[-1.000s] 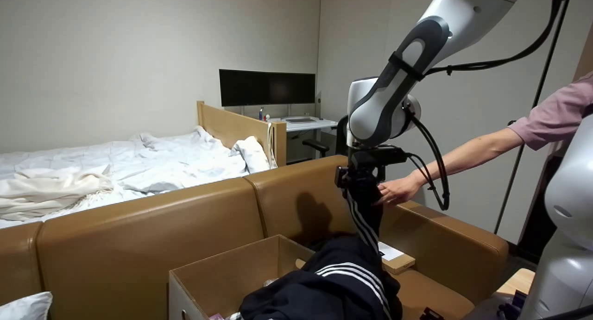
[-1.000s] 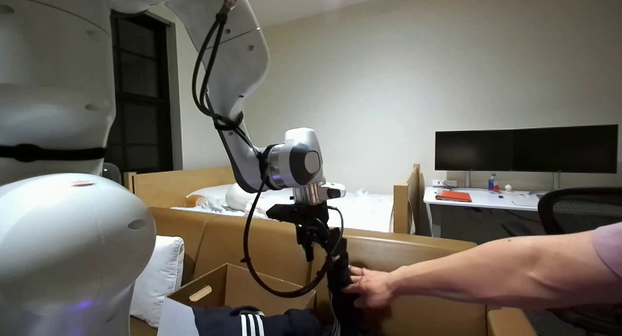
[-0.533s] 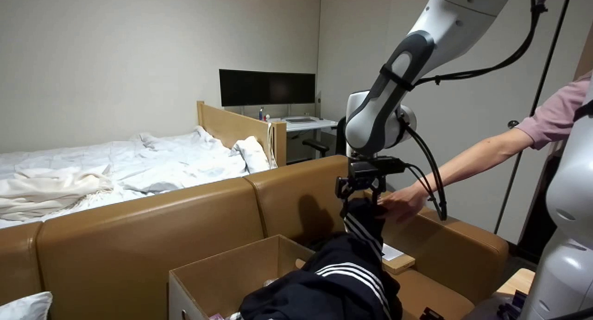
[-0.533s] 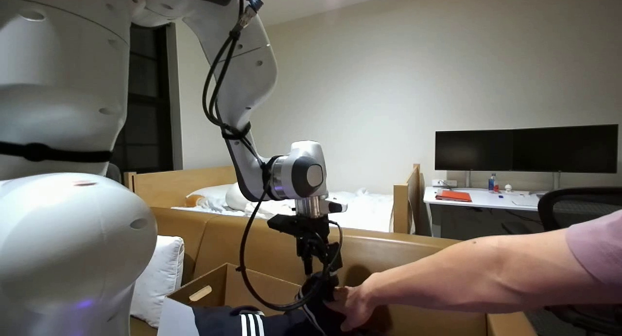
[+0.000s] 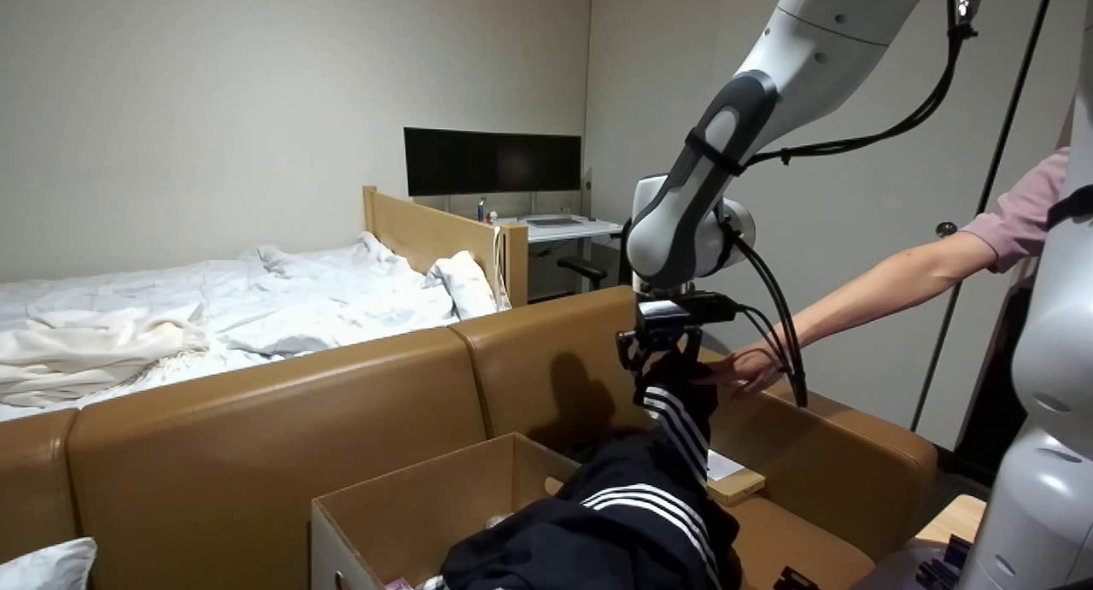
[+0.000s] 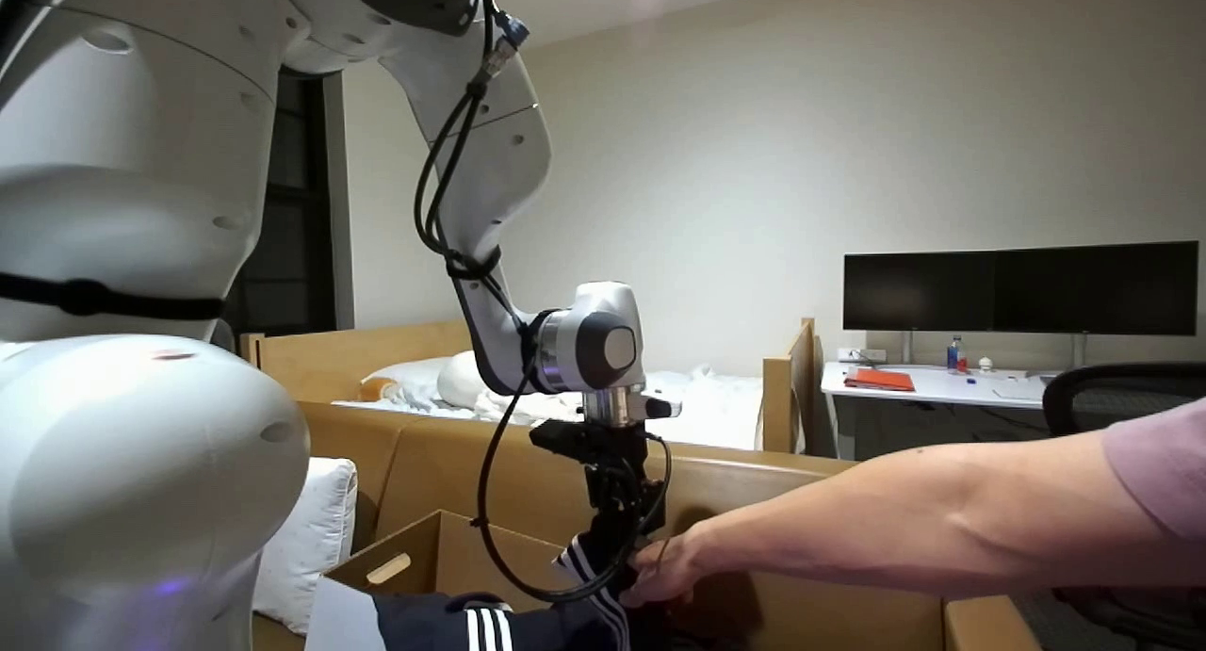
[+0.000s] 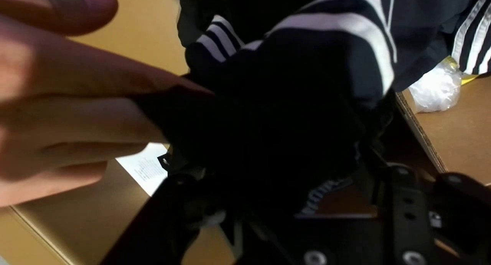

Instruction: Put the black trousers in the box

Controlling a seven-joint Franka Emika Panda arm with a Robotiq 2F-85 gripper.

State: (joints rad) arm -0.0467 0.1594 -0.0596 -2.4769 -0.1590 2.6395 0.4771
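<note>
The black trousers, with white side stripes, lie bunched over the near side of the box, an open-topped brown cardboard box. How much of them lies inside is hidden. A person's hand holds one end of the garment up. Around that raised end stand the jaws of my gripper, partly closed but well apart, one finger either side of the dark cloth. In the wrist view the cloth fills most of the gap between the fingers; brown shows beside it. No firm squeeze on it can be seen.
A brown sofa carries the box and rises behind it. On the seat lie a flat carton with a white label and a small dark item. Plastic wrap shows in the box. The person's forearm reaches in close to the gripper.
My gripper has come down overall. Its jaws have narrowed. The hand has stayed at the raised end of the trousers, which sits between the fingers.
</note>
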